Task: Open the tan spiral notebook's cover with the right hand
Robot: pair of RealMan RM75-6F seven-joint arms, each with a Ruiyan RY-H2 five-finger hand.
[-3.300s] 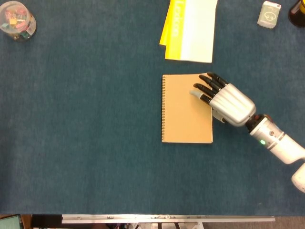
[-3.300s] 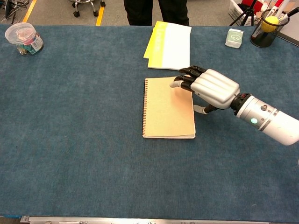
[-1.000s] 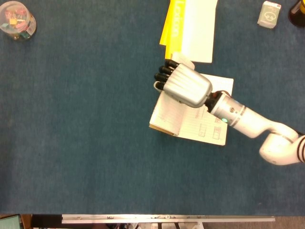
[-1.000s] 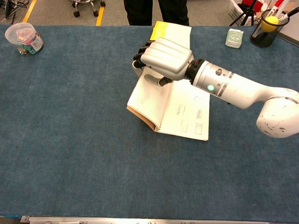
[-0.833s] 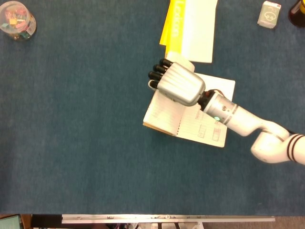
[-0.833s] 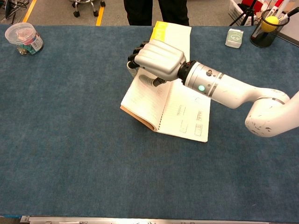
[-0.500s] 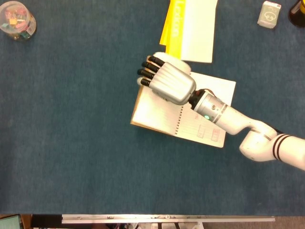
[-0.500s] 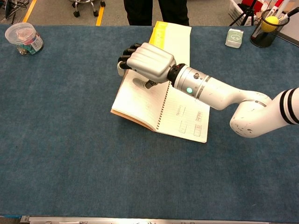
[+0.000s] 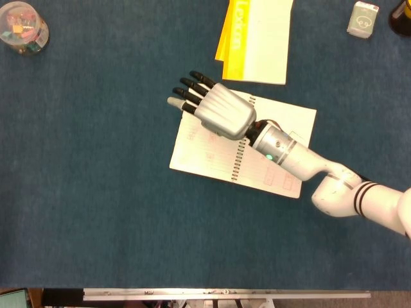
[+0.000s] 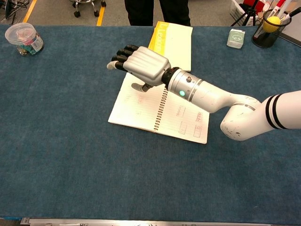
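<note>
One step looks finished: the tan spiral notebook lies flat open mid-worktop, while the right hand hovers above, fingers spread, grasping nothing.

Right hand: silver ribbed metallic back shell, black fingers, at least one pale grey fingertip. Wrist: silver-white cylinder with dark seam rings and a small green indicator light. Forearm: glossy white rounded casing, black bands near the right frame edge.
</note>
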